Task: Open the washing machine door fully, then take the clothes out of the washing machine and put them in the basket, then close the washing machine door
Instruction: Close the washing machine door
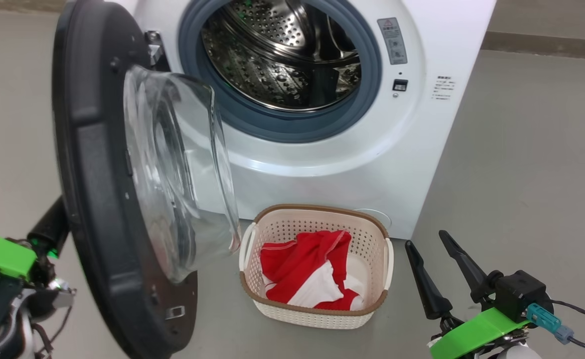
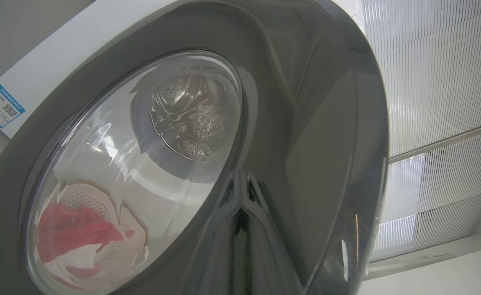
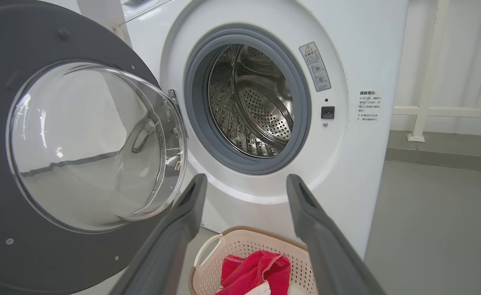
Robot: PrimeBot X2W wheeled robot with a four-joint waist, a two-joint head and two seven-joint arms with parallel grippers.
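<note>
Nothing reads clearly. Above the right end effector [image 3: 244, 182], the washing machine [image 3: 347, 172] front carries a grey warning sticker [image 3: 315, 66] with a red triangle; right of it, small print [image 3: 367, 105] too fine to read; a blue-edged QR label [image 2: 1, 105] marks its white panel

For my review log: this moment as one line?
washing machine door open; clothes in basket; left gripper shut, at door's outer face; right gripper open, empty

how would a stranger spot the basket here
Find the big white front-loading washing machine with its round black-rimmed glass door swung open. On the floor right before it sits a small cream perforated plastic basket with a brown rim, holding red-and-white clothes.
</note>
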